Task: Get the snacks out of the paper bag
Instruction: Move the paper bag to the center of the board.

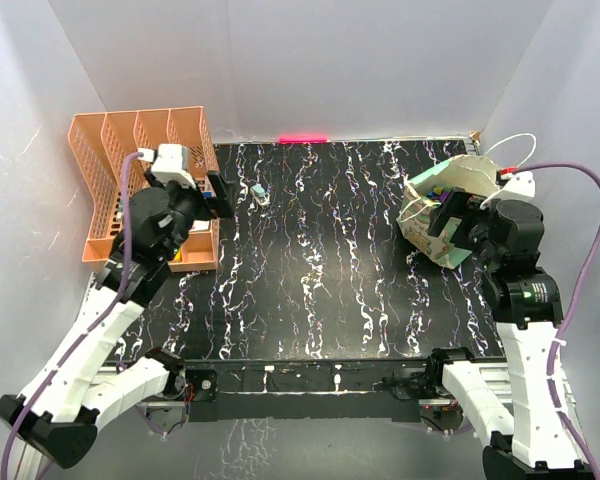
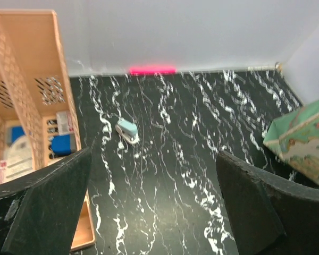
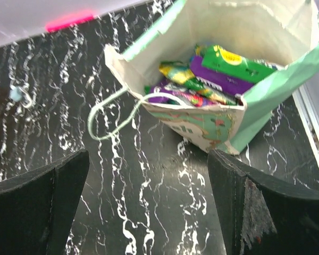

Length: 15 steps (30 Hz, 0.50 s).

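Note:
The paper bag (image 1: 458, 180) lies tilted at the right of the table, its mouth open. In the right wrist view the bag (image 3: 212, 125) holds several snacks: a green one (image 3: 236, 62), a purple one (image 3: 223, 79) and a yellow-green one (image 3: 183, 74). Its string handle (image 3: 110, 121) sticks out from the rim. My right gripper (image 3: 149, 196) is open and empty just short of the bag's mouth; from above the right gripper (image 1: 450, 225) hangs over the bag's near side. My left gripper (image 1: 220, 195) is open and empty beside the orange rack, with bare table between its fingers (image 2: 48, 202).
The orange slotted rack (image 1: 145, 180) stands at the far left with small blue and white items (image 2: 61, 143) in it. A small teal-and-white item (image 2: 127, 130) lies on the table at the back left (image 1: 261, 193). A pink strip (image 1: 302, 137) marks the back edge.

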Tool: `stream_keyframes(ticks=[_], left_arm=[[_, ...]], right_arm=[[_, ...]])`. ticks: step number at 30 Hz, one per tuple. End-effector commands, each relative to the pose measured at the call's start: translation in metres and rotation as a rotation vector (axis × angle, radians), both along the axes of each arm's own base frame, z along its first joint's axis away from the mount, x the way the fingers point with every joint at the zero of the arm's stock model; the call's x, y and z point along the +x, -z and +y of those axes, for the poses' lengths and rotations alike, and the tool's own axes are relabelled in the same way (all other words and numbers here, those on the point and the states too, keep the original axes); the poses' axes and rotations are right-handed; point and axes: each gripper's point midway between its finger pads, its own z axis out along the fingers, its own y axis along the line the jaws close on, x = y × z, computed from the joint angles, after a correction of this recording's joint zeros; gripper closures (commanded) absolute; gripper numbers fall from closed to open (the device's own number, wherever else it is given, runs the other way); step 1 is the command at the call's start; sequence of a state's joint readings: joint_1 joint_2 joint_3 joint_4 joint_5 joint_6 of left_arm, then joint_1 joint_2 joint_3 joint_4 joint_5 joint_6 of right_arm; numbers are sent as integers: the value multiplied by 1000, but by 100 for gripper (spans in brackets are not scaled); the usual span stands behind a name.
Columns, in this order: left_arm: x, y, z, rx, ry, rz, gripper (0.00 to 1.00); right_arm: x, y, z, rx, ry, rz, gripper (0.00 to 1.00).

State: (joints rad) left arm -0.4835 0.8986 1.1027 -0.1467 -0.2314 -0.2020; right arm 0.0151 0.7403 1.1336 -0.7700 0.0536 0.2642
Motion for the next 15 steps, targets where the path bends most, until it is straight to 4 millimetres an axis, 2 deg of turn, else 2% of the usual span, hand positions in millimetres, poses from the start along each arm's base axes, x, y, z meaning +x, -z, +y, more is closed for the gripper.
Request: stream_keyframes(ticks=[1, 4, 6, 11, 15], left_arm=[[8, 6, -25, -38, 104, -61, 2], [11, 32, -33, 4, 117, -30, 2], [10, 44, -38, 17, 131, -20, 2], [8, 52, -53, 2, 181, -25, 2], [3, 49, -61, -15, 215, -46, 2]], right_arm=[[4, 12, -6, -26, 18, 16, 2], [9, 24, -12, -65, 25, 57, 2], [12, 23, -19, -103, 49, 69, 2], [27, 13, -31, -190, 69, 76, 3], [49, 12, -23, -227, -19, 102, 7]])
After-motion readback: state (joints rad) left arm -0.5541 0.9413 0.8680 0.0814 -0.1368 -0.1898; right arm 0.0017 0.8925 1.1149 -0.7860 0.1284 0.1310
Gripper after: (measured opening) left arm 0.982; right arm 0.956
